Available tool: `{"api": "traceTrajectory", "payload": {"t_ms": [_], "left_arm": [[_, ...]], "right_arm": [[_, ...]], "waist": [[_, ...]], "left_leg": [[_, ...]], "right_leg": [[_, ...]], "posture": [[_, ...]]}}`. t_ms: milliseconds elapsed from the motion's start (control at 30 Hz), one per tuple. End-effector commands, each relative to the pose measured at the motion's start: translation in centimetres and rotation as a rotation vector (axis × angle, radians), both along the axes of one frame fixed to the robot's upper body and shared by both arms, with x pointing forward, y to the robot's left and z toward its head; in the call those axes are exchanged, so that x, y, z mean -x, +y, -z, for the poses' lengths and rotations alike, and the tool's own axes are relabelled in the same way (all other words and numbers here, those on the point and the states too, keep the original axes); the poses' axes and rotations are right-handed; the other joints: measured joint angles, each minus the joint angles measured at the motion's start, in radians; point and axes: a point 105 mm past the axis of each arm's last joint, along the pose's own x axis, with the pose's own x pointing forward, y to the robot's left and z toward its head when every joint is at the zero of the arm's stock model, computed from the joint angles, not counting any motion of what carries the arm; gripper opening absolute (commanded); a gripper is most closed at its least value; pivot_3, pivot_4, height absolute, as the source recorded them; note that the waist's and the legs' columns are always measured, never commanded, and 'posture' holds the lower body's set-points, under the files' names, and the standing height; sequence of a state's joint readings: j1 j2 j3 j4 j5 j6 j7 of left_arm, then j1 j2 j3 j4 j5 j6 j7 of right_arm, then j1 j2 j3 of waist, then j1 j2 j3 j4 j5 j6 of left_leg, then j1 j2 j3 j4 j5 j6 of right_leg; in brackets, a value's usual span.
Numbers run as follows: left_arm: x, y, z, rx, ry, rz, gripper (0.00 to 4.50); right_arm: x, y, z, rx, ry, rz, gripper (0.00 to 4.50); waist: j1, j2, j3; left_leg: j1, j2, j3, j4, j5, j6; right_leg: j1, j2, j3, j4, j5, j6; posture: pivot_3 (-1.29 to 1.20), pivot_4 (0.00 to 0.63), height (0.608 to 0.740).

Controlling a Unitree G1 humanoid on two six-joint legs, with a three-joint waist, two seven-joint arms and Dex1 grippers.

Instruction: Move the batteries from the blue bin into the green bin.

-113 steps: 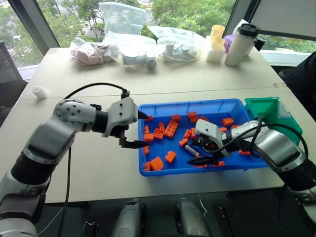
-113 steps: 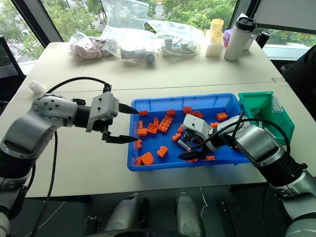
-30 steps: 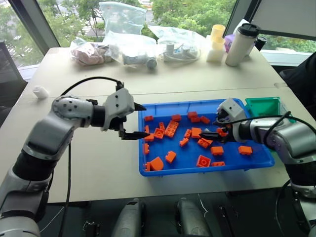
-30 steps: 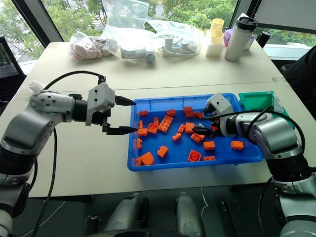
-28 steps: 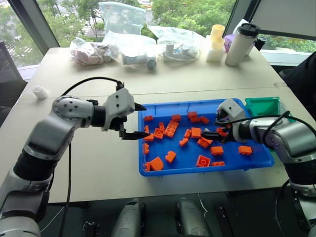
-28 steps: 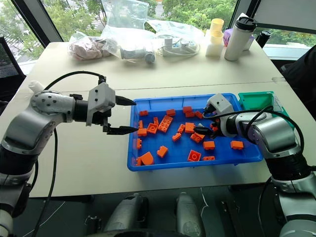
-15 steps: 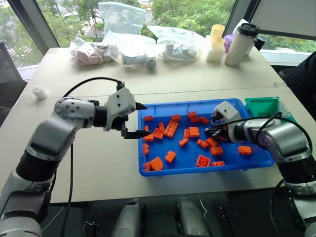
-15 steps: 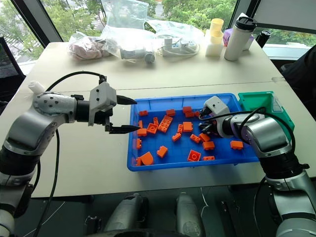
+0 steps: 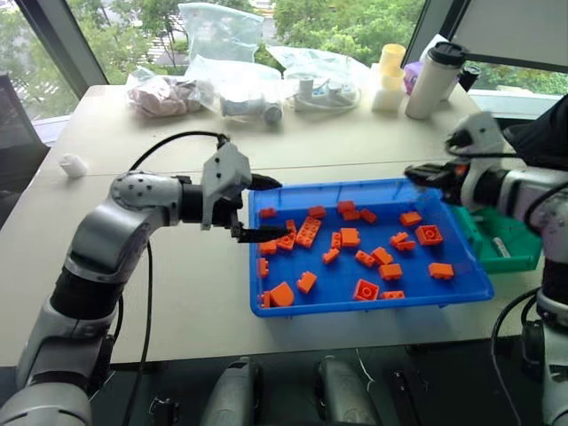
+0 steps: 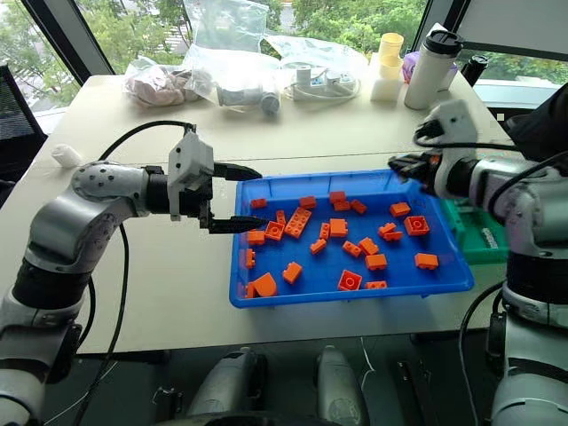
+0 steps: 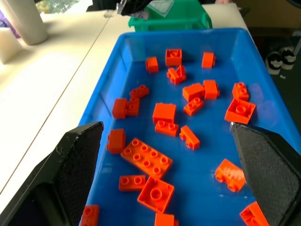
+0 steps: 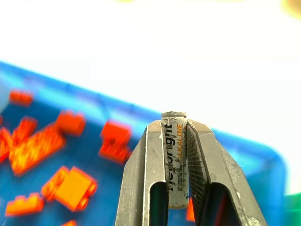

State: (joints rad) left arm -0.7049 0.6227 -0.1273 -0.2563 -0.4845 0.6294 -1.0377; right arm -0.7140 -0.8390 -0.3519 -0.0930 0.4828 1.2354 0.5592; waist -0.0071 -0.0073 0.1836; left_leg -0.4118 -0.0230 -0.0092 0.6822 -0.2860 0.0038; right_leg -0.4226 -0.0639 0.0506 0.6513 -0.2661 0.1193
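The blue bin [image 9: 373, 307] lies on the table in front of me with several orange bricks [image 9: 306, 232] scattered in it. The green bin [image 9: 510, 244] stands against its right end. My right gripper [image 9: 410, 171] hovers above the blue bin's far right corner, shut on a grey-silver battery [image 12: 175, 160] that stands upright between its fingers. My left gripper [image 9: 280, 209] is open over the bin's left rim, nothing between its fingers; its wrist view looks along the bin [image 11: 106, 80] toward the green bin [image 11: 188, 21].
Clear plastic bags [image 9: 240, 84], a white tumbler [image 9: 433, 80] and a stack of yellow cups [image 9: 389, 75] line the table's far side. A small white object [image 9: 73, 165] lies at the far left. Bare tabletop stretches left of the blue bin.
My right gripper closed on a battery among the bricks, then rose and swung right toward the bin's far right corner. The left gripper drifted slightly right, still open.
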Motion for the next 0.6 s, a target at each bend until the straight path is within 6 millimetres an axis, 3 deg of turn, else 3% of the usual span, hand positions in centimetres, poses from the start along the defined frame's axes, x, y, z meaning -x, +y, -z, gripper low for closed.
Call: {"api": "traceTrajectory", "payload": {"t_ms": [33, 200, 333, 467, 600], "left_arm": [[0.1, -0.8, -1.9, 0.097, -0.015, 0.031, 4.50], [0.1, -1.9, -1.6, 0.117, 0.003, 0.063, 4.50], [-0.2, -2.1, -1.4, 0.125, 0.012, 0.057, 4.50], [-0.5, -1.9, -1.4, 0.144, 0.026, 0.044, 4.50], [-0.6, -1.8, -1.4, 0.148, 0.030, 0.039, 4.50]], "right_arm": [[1.0, -4.3, -0.8, 0.030, -0.033, 0.160, 0.02], [2.1, -8.1, 1.4, 0.103, 0.044, 0.286, 0.02], [2.2, -9.0, 2.6, 0.145, 0.085, 0.315, 0.02], [2.0, -9.4, 2.9, 0.137, 0.089, 0.337, 1.81], [1.8, -9.3, 2.9, 0.140, 0.080, 0.342, 3.89]], "waist": [[0.003, 0.000, 0.000], [-0.007, 0.001, 0.000], [-0.013, 0.001, -0.001], [-0.008, 0.001, -0.001], [-0.003, 0.001, 0.000]], "left_leg": [[0.000, 0.000, 0.000, 0.000, 0.000, 0.000], [0.000, 0.000, 0.001, 0.000, 0.000, 0.000], [0.001, 0.000, 0.002, 0.000, 0.000, 0.000], [0.001, 0.000, 0.002, 0.000, 0.000, 0.000], [0.001, 0.000, 0.002, 0.000, 0.000, 0.000]], "right_leg": [[0.000, 0.000, 0.000, 0.000, 0.000, 0.000], [0.000, 0.000, 0.001, 0.000, 0.000, 0.000], [0.000, 0.001, 0.002, 0.001, 0.000, 0.000], [-0.001, 0.001, 0.002, 0.002, 0.000, 0.000], [0.000, 0.001, 0.002, 0.002, 0.000, 0.000]], "posture": [[0.00, 0.150, 0.740], [0.00, 0.150, 0.740], [0.00, 0.150, 0.740], [0.00, 0.150, 0.740], [0.00, 0.150, 0.740]]}}
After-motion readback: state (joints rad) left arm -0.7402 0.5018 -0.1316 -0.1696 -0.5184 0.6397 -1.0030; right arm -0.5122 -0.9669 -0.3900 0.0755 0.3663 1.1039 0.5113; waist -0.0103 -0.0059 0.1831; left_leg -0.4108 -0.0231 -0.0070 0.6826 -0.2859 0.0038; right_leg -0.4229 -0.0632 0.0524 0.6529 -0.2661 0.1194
